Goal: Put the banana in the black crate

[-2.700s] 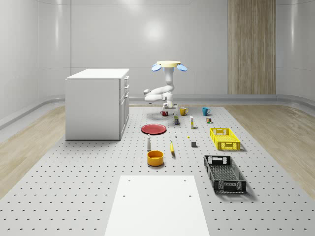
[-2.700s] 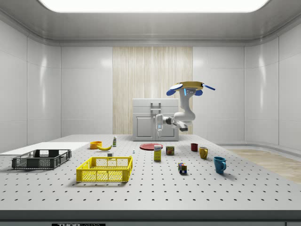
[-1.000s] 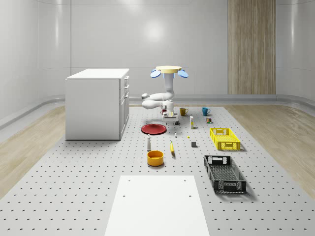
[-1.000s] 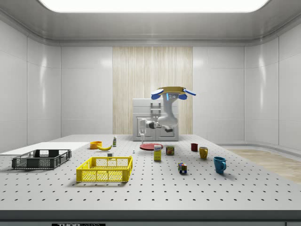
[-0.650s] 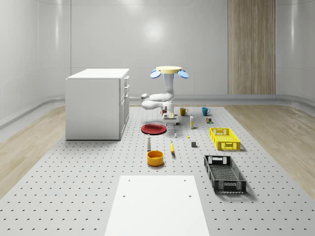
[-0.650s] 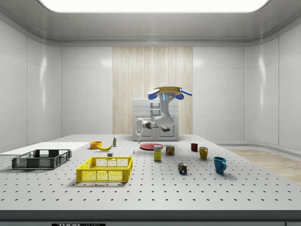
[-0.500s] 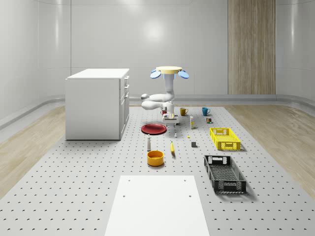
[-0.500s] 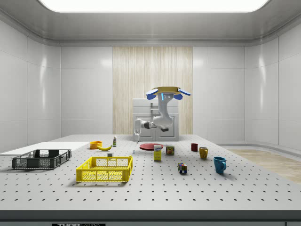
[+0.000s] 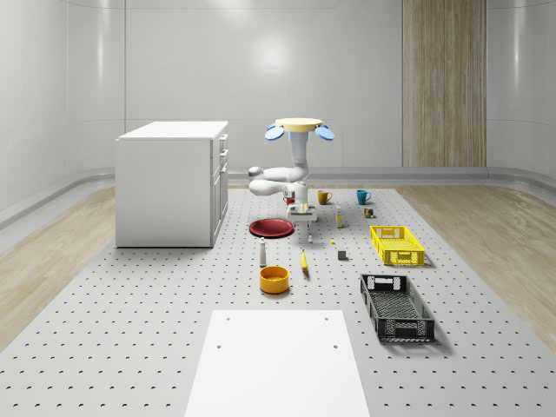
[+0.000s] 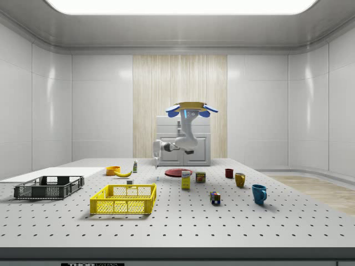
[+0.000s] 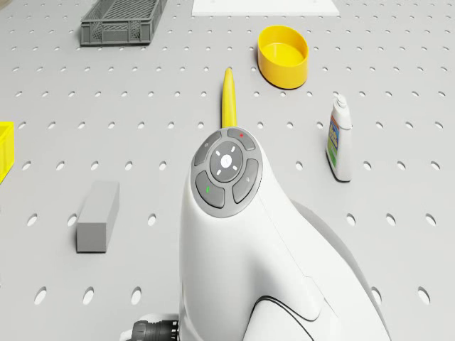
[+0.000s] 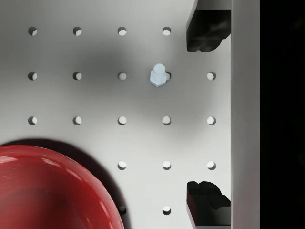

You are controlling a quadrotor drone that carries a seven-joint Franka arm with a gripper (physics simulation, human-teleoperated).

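Banana (image 9: 304, 261) lay flat on the perforated counter (image 9: 130, 330), long axis running from the white cabinet's (image 9: 171, 182) end toward the near edge, between the yellow bowl (image 9: 274, 279) and the black crate (image 9: 396, 307). My gripper (image 9: 296, 129) hovered beside the red plate (image 9: 271, 228); its jaws (image 12: 205, 117) stood open above a small bolt (image 12: 158, 76).

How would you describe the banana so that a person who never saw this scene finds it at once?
Start from the perforated table and find the black crate near its front. From the crate, look toward the whole-scene view's left, to the round yellow bowl. The banana lies flat just beside that bowl, between it and a small grey block; it is the only long, thin yellow thing there.
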